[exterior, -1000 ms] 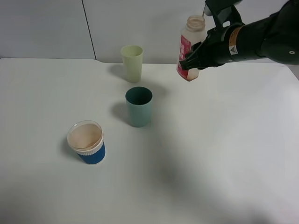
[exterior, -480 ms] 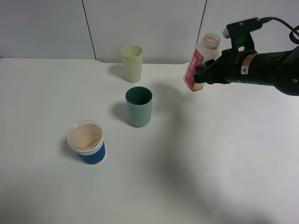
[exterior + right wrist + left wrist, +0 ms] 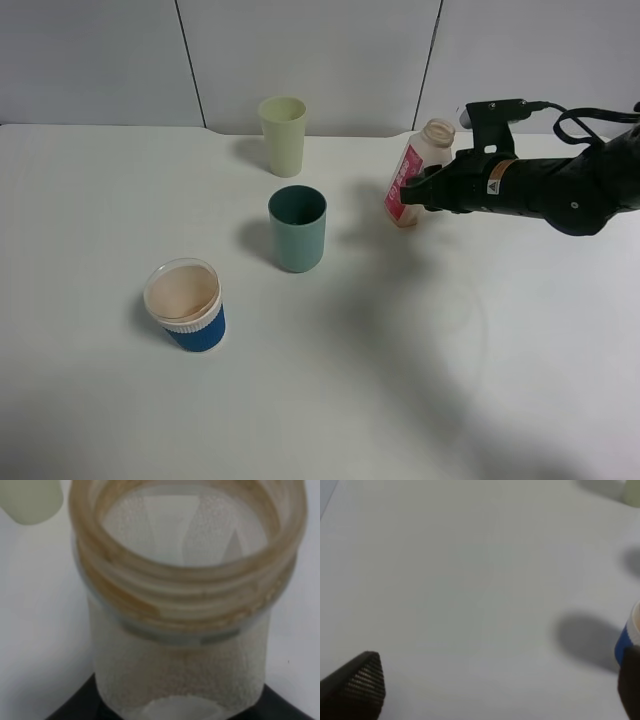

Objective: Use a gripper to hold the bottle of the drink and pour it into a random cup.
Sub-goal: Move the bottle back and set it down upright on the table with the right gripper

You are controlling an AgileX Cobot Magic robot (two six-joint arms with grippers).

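The bottle (image 3: 413, 172) is clear plastic with a magenta-pink label and no cap. It leans slightly, neck to the right, with its base at or just above the table to the right of the teal cup (image 3: 297, 228). Only a trace of brownish liquid shows near its base. My right gripper (image 3: 424, 191) is shut on the bottle's lower body. In the right wrist view the bottle's open neck (image 3: 185, 575) fills the picture between dark fingers (image 3: 75, 711). My left gripper (image 3: 492, 685) is open and empty, well above bare table, and out of the exterior view.
A pale yellow-green cup (image 3: 283, 135) stands at the back and shows in the right wrist view (image 3: 30, 500). A blue cup with a white rim (image 3: 185, 306) stands front left; its edge shows in the left wrist view (image 3: 626, 640). The white table (image 3: 480, 380) meets a grey wall behind.
My right arm has lowered the bottle from high near the back wall down to table level, right of the teal cup. The cups have not moved.
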